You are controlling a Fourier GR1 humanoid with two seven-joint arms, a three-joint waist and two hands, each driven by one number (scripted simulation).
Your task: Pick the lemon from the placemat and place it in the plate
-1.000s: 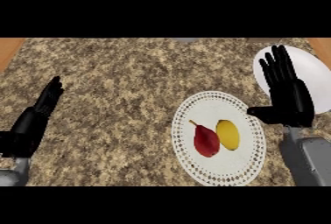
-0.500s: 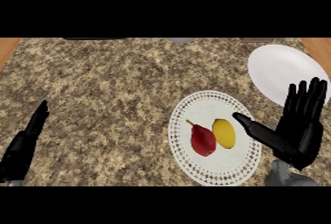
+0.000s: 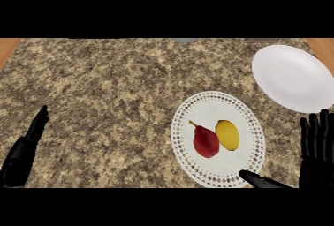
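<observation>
A yellow lemon (image 3: 228,134) lies on the round white lace-edged placemat (image 3: 199,107), touching a red pear-shaped fruit (image 3: 205,141) at its left. The plain white plate (image 3: 290,77) sits at the counter's far right, above the placemat. My right hand (image 3: 316,150) is at the lower right, open with fingers straight up and the thumb (image 3: 261,180) stretched over the placemat's lower rim, apart from the lemon. My left hand (image 3: 23,152) rests open at the lower left edge.
The speckled brown granite counter (image 3: 104,88) fills the view. A wooden strip (image 3: 8,46) shows at the top left corner and another at the top right. A grey object (image 3: 184,40) peeks in at the top edge.
My right hand has drawn back down and to the right, from over the plate to below the placemat's right side. The left hand has sunk lower. The fruits have not moved.
</observation>
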